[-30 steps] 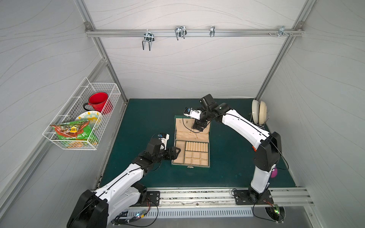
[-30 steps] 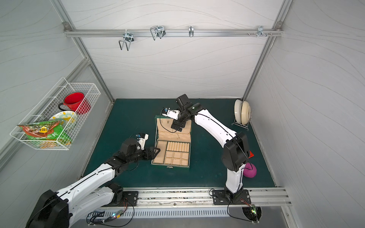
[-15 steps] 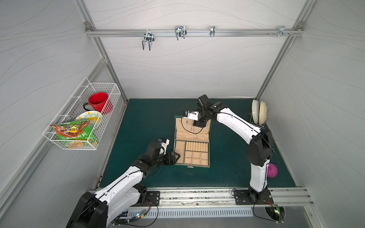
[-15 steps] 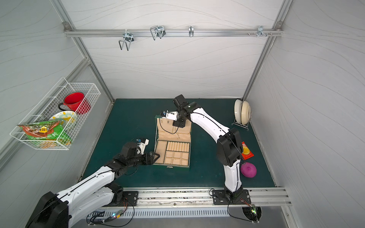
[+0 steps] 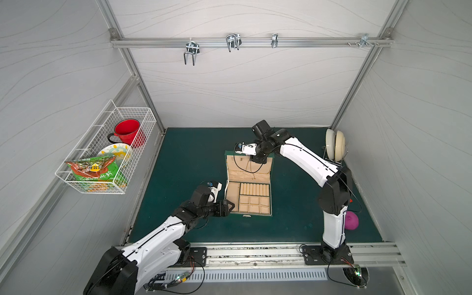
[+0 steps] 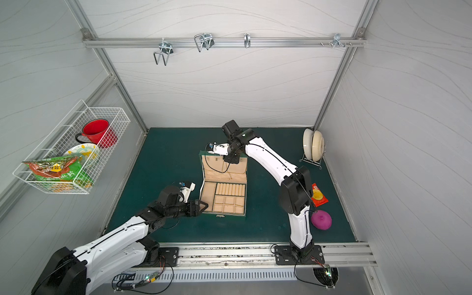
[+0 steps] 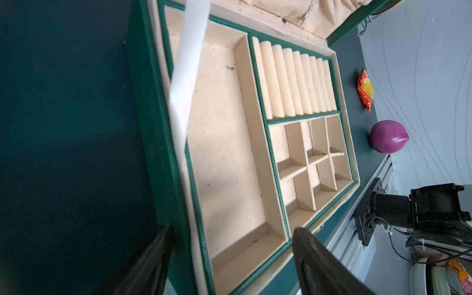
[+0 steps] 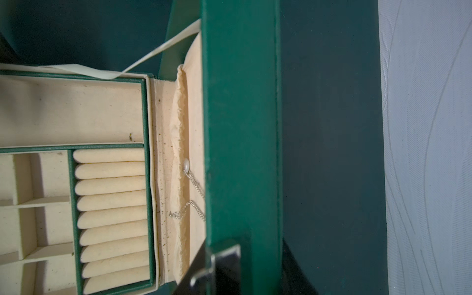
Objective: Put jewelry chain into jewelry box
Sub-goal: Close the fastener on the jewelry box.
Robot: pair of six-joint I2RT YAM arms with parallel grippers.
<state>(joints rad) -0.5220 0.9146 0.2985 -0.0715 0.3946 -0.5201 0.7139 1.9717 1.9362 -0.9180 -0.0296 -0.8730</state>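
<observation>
Right gripper (image 8: 255, 255) straddles jewelry box (image 8: 242, 102) lid, chain (image 8: 194, 184) inside.

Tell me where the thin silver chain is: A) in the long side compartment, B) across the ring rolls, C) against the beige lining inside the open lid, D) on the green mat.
C: the thin silver chain hangs against the lid lining of the dark green jewelry box.

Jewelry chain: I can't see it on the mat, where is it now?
In the right wrist view, the jewelry chain hangs inside the raised lid of the jewelry box, against its gathered pocket, just beyond the ring rolls.
</observation>
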